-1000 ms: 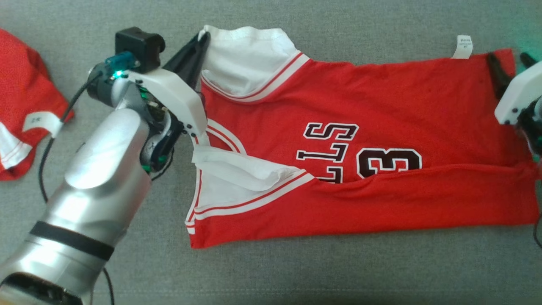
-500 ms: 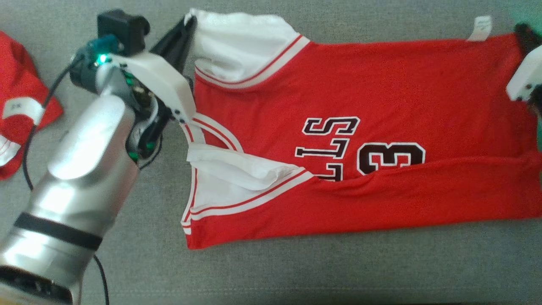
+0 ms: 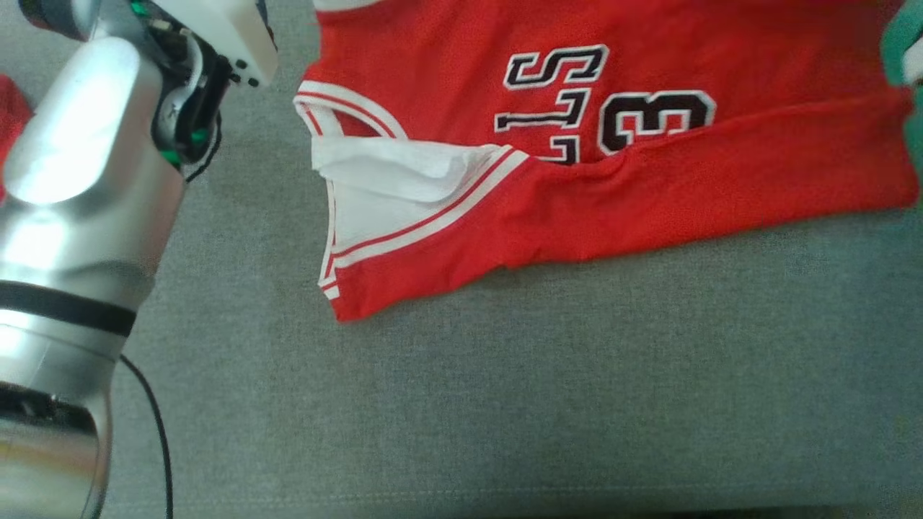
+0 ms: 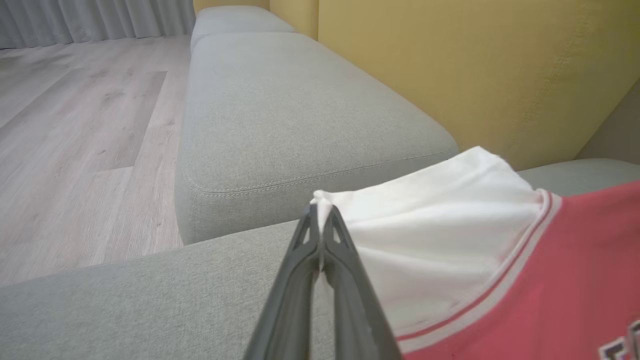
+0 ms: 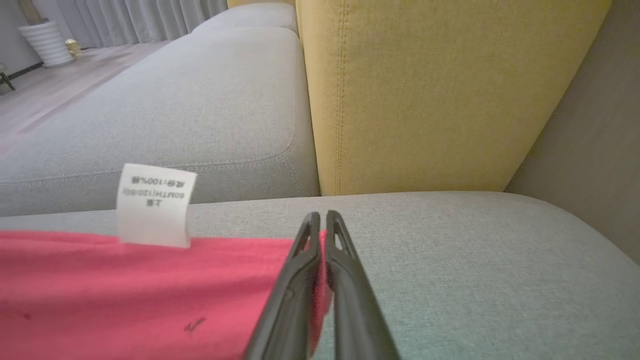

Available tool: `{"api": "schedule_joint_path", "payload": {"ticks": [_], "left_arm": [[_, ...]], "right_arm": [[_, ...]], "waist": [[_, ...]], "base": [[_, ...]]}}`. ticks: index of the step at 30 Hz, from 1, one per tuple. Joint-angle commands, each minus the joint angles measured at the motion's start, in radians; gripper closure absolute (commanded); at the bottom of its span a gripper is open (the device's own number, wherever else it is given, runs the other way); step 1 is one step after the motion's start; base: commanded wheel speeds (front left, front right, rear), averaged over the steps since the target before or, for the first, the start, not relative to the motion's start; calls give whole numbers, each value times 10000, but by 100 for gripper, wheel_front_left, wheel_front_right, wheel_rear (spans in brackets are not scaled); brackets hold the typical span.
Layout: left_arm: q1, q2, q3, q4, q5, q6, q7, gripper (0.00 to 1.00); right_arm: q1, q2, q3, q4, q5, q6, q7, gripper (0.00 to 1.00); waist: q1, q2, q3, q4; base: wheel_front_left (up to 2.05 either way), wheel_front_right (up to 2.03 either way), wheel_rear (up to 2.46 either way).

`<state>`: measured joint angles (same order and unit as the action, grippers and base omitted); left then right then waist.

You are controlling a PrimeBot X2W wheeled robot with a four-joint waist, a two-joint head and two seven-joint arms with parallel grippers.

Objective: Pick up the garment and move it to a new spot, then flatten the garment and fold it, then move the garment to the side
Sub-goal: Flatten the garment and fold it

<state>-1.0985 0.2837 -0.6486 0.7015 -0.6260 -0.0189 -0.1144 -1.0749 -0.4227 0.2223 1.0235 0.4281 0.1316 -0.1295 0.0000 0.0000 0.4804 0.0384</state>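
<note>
The garment (image 3: 649, 180) is a red jersey with white trim and black lettering, lying sideways on the grey cushion, its lower long edge folded up over the number. In the left wrist view my left gripper (image 4: 320, 212) is shut on the tip of the white shoulder part of the garment (image 4: 450, 225). My silver left forearm (image 3: 79, 180) fills the head view's left side. In the right wrist view my right gripper (image 5: 319, 220) is shut on the corner of the red hem of the garment (image 5: 125, 290), beside its white care label (image 5: 155, 205).
The grey sofa cushion (image 3: 505, 396) stretches wide below the jersey. A yellow backrest (image 5: 425, 90) rises just behind the gripped edge. Another red cloth (image 3: 11, 115) peeks in at the far left. A black cable (image 3: 155, 432) trails by my left arm. Wooden floor (image 4: 75, 125) lies beyond the sofa.
The right gripper has shut on the hem corner. The grippers have moved the jersey, so it now sits higher in the picture with its far edge cut off.
</note>
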Motion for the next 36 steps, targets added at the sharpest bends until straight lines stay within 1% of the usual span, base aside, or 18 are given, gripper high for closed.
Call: {"api": "schedule_joint_path", "payload": {"ticks": [1,4,8,11,15,23,28,31,33,34,35,36], "left_arm": [[-321,412,353,-28,52,-63,-188,100],[-135,394,225,105,100,-177,-340,100],[523,415,-115,98,186,-384,-519,100],[1147,545,-308,-165,191,-456,-581,100],[2078,820,-612,-828,197,-496,-427,100],[3984,1601,-1345,-2862,-93,-597,893,100],[4775,1990,-1528,-3919,-329,-357,1564,100],[5139,2062,-1653,-4242,-486,-244,1904,100],[5328,2072,-1763,-4279,-517,-220,2005,100],[5404,2063,-1803,-4258,-532,-199,2033,100],[5460,2042,-1823,-4222,-533,-156,2023,81],[5486,2029,-1839,-4168,-469,-77,1965,30]], "right_arm": [[46,27,72,-82,-28,-9,-261,100],[185,62,152,30,26,-9,-404,100],[648,21,477,-37,348,-9,-413,100],[1101,-142,867,-281,716,-9,-174,100],[1854,-492,1515,-720,1255,-9,435,100],[3159,-1458,2592,-1623,2291,-9,1911,100],[3682,-1920,3101,-2020,2758,-9,2875,100],[3860,-2093,3298,-2170,2921,-9,3216,100],[3941,-2058,3357,-2175,3039,-9,3435,100],[3964,-2044,3378,-2164,3067,-9,3516,34],[3979,-2033,3364,-2081,3095,-9,3622,0],[3989,-2024,3391,-2046,3060,-9,3673,0]], "waist": [[0,0,-151,24],[0,0,-314,40],[0,0,-718,104],[0,0,-1058,137],[0,0,-1529,238],[0,0,-2315,414],[0,0,-2575,418],[0,0,-2617,381],[0,0,-2634,326],[0,0,-2638,300],[0,0,-2643,277],[0,0,-2652,254]], "base": [[0,0,0],[0,0,0],[0,0,0],[0,0,0],[0,0,0],[0,0,0],[0,0,0],[0,0,0],[0,0,0],[0,0,0],[0,0,0],[0,0,0]]}}
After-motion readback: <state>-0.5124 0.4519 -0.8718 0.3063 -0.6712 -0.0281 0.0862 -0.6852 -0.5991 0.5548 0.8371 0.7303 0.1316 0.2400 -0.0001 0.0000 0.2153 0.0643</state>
